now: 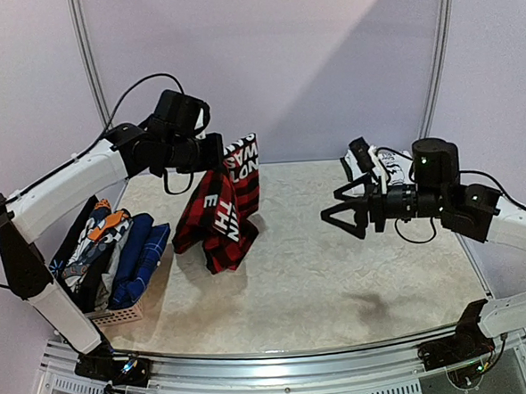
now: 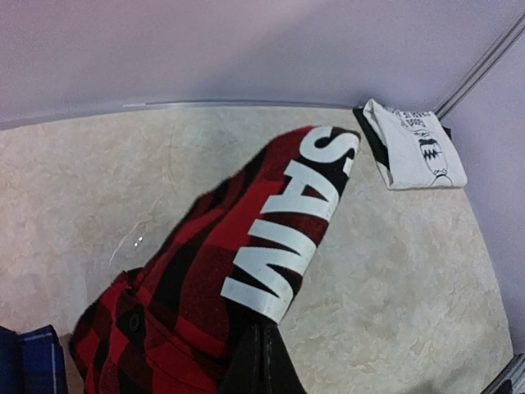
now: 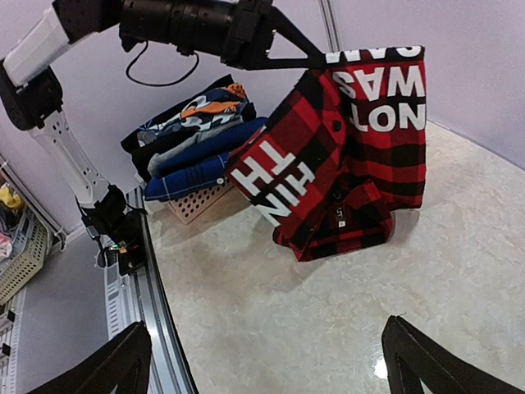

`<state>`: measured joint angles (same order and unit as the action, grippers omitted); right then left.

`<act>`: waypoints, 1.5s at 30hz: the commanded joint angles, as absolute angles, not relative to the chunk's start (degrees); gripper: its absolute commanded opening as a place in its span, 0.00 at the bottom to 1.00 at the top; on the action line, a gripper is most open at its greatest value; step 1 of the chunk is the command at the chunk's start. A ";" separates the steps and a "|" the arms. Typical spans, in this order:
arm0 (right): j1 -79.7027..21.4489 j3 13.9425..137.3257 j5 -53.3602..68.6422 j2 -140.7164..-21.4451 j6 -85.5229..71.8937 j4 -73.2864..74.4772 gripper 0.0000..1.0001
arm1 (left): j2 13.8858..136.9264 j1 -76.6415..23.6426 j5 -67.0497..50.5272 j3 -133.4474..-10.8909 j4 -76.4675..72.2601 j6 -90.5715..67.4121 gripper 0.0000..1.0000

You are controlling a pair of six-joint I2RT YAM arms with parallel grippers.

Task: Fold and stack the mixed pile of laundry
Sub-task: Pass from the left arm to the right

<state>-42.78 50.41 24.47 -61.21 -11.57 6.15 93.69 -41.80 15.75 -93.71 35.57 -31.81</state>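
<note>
Holding the red plaid shirt (image 1: pixel 223 208) aloft in my pinched left hand (image 1: pixel 218 155), right hand (image 1: pixel 340 215) wide, empty; one white T-shirt (image 2: pixel 414 148) lies folded far right, while garments (image 1: pixel 127 245) in the basket (image 1: pixel 118 315) look left to do.

Table (image 1: pixel 339 273) bears basket (image 1: pixel 118 315), white T-shirt (image 2: pixel 414 148), perhaps plaid shirt (image 1: pixel 224 210) hem.
</note>
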 commanded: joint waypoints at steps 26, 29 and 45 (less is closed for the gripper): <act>-59.85 52.15 -13.36 -109.55 -14.45 -45.46 0.74 | 95.43 -43.78 15.63 -93.43 30.10 -33.87 0.00; -59.83 52.14 -14.55 -110.59 -13.95 -47.97 0.50 | 95.48 -43.68 15.85 -93.37 30.25 -33.65 0.00; -59.89 57.38 -8.02 -82.43 -12.14 -10.50 0.00 | 101.69 -41.31 15.37 -92.86 34.91 -23.73 0.00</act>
